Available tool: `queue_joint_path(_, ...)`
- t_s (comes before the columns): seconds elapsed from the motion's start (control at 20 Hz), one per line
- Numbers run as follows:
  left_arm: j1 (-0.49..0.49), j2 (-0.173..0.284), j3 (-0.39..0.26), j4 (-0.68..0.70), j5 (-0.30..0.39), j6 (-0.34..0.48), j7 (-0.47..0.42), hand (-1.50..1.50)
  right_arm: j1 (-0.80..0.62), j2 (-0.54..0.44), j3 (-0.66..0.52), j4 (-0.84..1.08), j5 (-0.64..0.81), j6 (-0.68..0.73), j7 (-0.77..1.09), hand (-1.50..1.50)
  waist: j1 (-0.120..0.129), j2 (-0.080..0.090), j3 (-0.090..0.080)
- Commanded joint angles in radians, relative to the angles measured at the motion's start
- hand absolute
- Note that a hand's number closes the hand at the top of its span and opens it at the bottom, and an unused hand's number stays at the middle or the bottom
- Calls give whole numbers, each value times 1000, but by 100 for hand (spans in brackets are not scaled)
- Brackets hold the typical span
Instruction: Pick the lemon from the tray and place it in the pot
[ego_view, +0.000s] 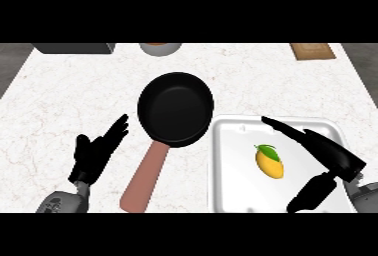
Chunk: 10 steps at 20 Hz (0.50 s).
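Note:
A yellow lemon with a green leaf lies in the middle of the white tray at the lower right. Left of the tray sits a black pan with a long pinkish-brown handle pointing toward me. My right hand is open above the tray's right part, straight fingers reaching up-left past the lemon, thumb lower down; it does not touch the lemon. My left hand rests open at the lower left, fingers up, left of the pan handle.
The white marbled counter runs to dark edges left and right. Along the back edge stand a dark grey box, a round white container and a wooden board.

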Motion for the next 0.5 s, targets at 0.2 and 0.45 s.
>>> queue_joint_path(0.2, 26, -19, 21, -109, -18, -10, 89, 0, -31, 75, -69, 256, 174, 16, -223, -150, -5, -2, 0)
queue_joint_path(0.45, -8, -46, 52, -11, -39, -40, 18, 0, -35, 69, -144, 400, 217, 50, -403, -150, -7, -1, 0)
